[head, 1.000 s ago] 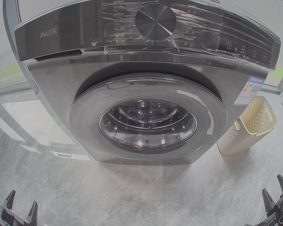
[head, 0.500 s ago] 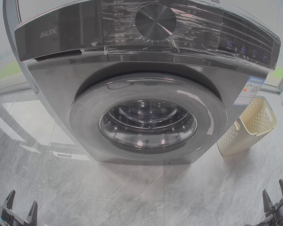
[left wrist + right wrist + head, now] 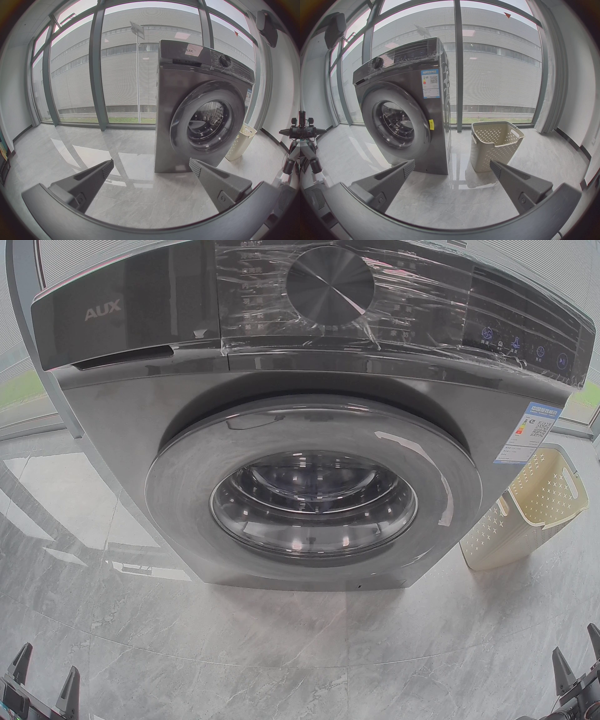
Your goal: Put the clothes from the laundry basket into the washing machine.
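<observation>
Beside washing machine (image 3: 400, 106), upright laundry basket (image 3: 495, 147)

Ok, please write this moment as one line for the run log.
washing machine: door shut | laundry basket: on floor beside machine | left gripper: jaws open, empty | right gripper: jaws open, empty

Washing machine (image 3: 312, 384) stands on the floor (image 3: 250, 627), door (image 3: 312, 502) on its front, facing the robot. Laundry basket (image 3: 531, 515) is on the floor just beside the machine's right side, set back from its front. Window wall (image 3: 118, 78) behind both. Left gripper (image 3: 49, 660) and right gripper (image 3: 575, 640) are low over the near floor, left and right, well apart from the machine.
</observation>
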Tool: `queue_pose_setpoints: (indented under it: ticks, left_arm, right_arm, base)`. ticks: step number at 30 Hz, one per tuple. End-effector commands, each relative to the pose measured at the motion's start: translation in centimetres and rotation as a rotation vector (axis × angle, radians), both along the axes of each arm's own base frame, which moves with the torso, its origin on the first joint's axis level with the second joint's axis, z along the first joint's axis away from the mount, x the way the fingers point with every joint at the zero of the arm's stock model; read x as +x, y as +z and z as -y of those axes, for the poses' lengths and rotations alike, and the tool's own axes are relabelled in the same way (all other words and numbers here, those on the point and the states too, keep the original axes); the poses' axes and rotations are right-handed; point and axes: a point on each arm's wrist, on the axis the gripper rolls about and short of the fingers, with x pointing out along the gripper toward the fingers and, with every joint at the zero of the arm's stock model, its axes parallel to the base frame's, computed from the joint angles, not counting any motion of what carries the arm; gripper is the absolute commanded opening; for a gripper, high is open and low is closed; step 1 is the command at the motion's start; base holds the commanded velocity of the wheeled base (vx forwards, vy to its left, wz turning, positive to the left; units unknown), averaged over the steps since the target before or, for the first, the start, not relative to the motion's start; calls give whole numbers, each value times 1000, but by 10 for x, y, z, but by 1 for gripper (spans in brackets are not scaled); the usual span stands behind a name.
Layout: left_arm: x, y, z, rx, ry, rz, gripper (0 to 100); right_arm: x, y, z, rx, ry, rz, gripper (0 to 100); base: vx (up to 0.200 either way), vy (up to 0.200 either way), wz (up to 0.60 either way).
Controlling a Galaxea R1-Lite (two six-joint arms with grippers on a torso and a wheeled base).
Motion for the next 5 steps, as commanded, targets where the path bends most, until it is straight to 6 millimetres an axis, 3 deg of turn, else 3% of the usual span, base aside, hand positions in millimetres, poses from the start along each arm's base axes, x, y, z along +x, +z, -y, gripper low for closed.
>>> queue_pose_setpoints:
  ticks: [1,5]
  left_arm:
    - [0,-5,0,10,5,-1,100]
    - [0,-5,0,8,4,-1,100]
  right_arm:
    - [2,-5,0,1,2,-23,100]
    - [2,-5,0,-3,2,-23,100]
  base:
    - [0,0,0]
    - [0,0,0]
